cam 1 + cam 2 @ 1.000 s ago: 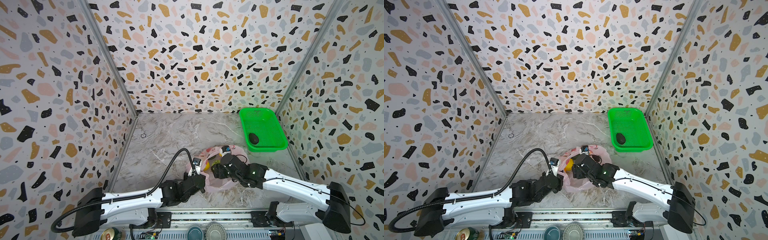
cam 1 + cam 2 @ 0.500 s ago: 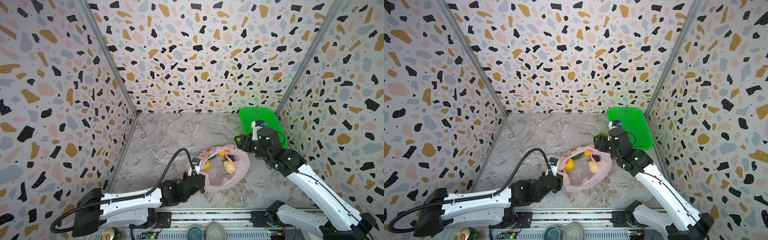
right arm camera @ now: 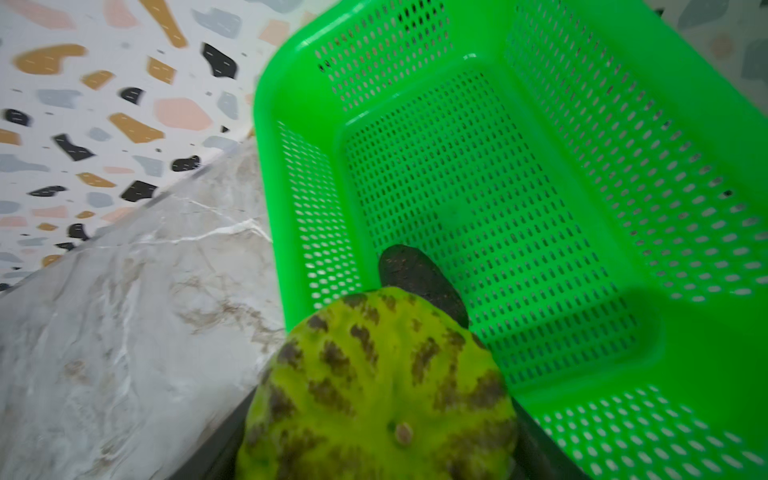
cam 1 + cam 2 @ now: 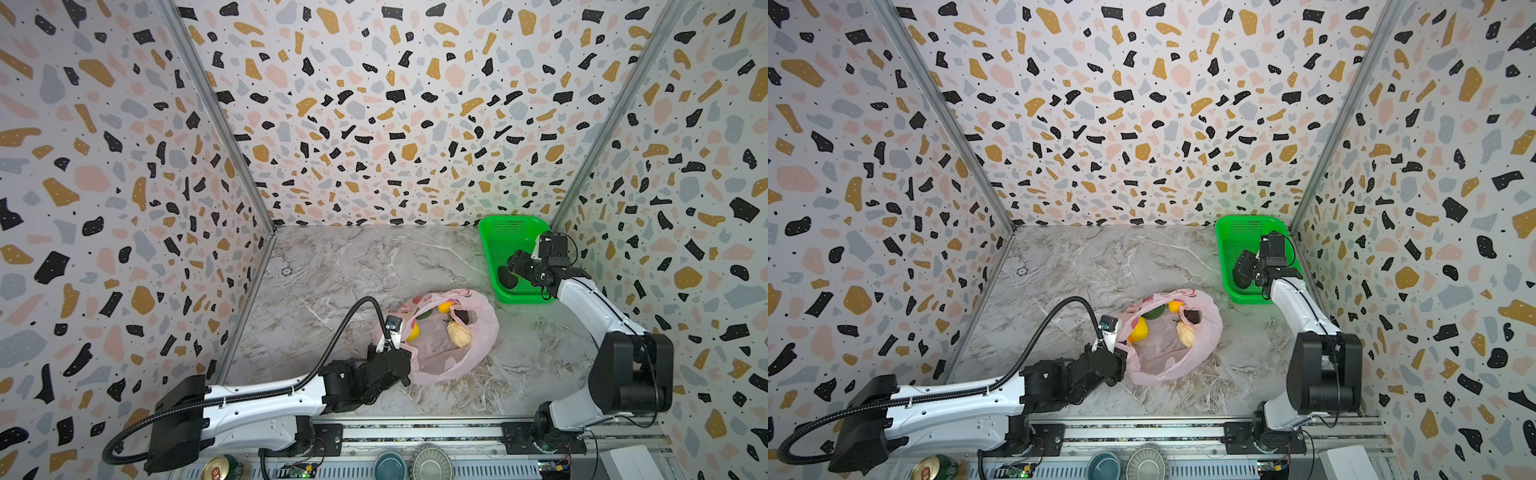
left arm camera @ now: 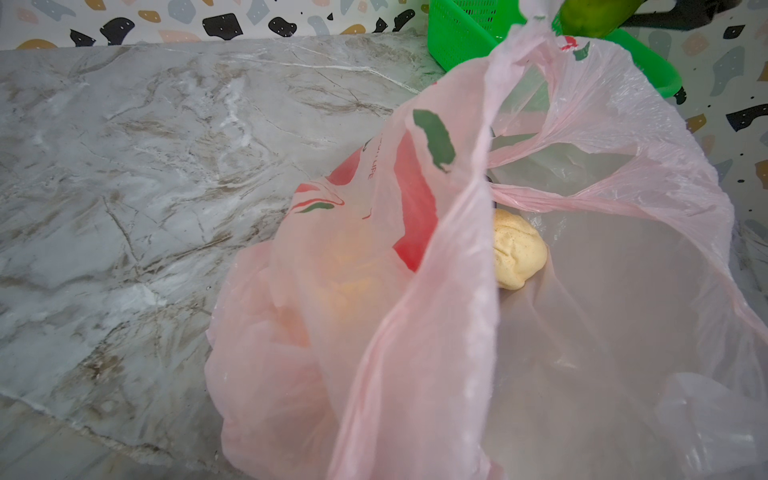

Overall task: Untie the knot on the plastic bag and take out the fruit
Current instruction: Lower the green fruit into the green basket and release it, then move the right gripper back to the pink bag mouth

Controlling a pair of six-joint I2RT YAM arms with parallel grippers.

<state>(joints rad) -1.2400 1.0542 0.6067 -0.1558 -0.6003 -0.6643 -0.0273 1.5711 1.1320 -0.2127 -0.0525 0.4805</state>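
Observation:
The pink plastic bag [image 4: 453, 357] [image 4: 1167, 361] lies open at the table's front middle. No tied knot shows; a loose handle strip [image 5: 540, 199] crosses its mouth. Inside lie yellow fruit [image 4: 1139, 330], dark green fruit [image 4: 1153, 312], orange fruit [image 4: 444, 307] and cream fruit [image 5: 517, 249]. My left gripper [image 4: 405, 353] [image 4: 1123, 355] is shut on the bag's near left edge; film hides its fingers in the left wrist view. My right gripper [image 4: 513, 270] [image 4: 1241, 270] is shut on a yellow-green blotched fruit [image 3: 378, 395] above the near end of the green basket [image 4: 511, 232] [image 3: 540, 187].
A blackish fruit [image 3: 415, 274] [image 4: 507, 279] lies in the basket's near end, just under the held fruit. Terrazzo walls close in on three sides; the basket stands in the back right corner. A can [image 4: 222, 469] and two bowls [image 4: 390, 465] sit on the front rail.
My right gripper has left the bag's mouth and swung back right to the basket, carrying the yellow-green fruit. The left gripper has kept its hold on the bag's edge.

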